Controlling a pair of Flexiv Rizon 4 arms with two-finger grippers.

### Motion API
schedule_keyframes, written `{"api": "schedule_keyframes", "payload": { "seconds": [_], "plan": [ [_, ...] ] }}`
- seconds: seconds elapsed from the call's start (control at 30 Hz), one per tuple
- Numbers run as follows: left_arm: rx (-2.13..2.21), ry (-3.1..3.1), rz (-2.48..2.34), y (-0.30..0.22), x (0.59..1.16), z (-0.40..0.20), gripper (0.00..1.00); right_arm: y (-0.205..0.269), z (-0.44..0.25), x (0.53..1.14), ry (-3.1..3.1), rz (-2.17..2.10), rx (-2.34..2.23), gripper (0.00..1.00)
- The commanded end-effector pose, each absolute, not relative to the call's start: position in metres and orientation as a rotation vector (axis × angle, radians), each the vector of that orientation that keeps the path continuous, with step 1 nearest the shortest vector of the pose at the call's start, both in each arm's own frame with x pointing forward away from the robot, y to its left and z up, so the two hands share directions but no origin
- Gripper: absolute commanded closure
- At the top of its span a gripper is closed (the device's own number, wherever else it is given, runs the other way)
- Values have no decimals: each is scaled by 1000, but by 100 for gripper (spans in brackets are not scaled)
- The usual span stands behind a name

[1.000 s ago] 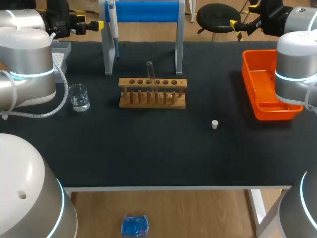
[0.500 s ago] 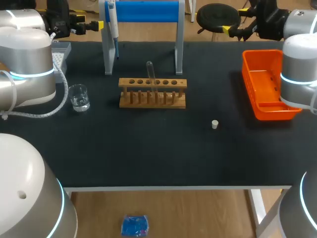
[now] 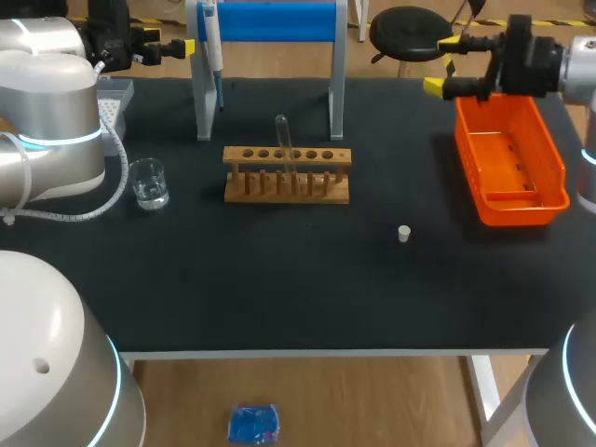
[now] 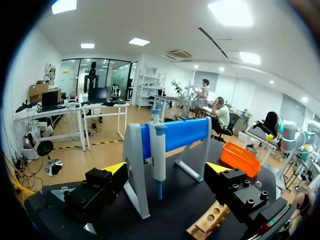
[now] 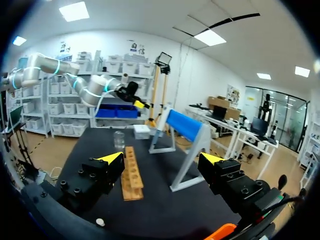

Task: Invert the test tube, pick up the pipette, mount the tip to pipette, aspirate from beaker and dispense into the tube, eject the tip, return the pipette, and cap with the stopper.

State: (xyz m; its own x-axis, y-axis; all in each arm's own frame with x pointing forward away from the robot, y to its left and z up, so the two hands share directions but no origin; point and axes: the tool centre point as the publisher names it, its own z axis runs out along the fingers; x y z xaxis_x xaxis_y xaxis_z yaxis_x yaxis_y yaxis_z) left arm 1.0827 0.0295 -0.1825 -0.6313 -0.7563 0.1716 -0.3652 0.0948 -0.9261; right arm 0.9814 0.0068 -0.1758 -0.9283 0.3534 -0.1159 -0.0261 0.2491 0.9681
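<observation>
Black tabletop, seen from above. At far left, the left gripper hangs empty with fingers spread, facing the pipette on its blue stand. A beaker of clear liquid sits left of the wooden rack, where the test tube stands upright. The stopper lies loose further right. The right gripper, fingers apart and empty, hovers by the orange tray. Every step appears left to do.

Orange bin, blue-barred stand, white stopper — on a black table.
</observation>
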Motion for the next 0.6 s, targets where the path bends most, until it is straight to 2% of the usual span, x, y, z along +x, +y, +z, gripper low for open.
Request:
{"api": "schedule_keyframes", "payload": {
  "seconds": [0.03,0.33,0.6],
  "plan": [
    [-1105,2031,-1550,30,1083,-182,0,-10,-180,955,2255,1787,191,0],
    [-1105,2031,-1550,30,1083,-182,0,-12,-196,920,2284,1876,-24,0],
    [-1105,2031,-1550,30,1083,-182,0,-11,-201,916,2289,1875,-55,0]
  ]
}}
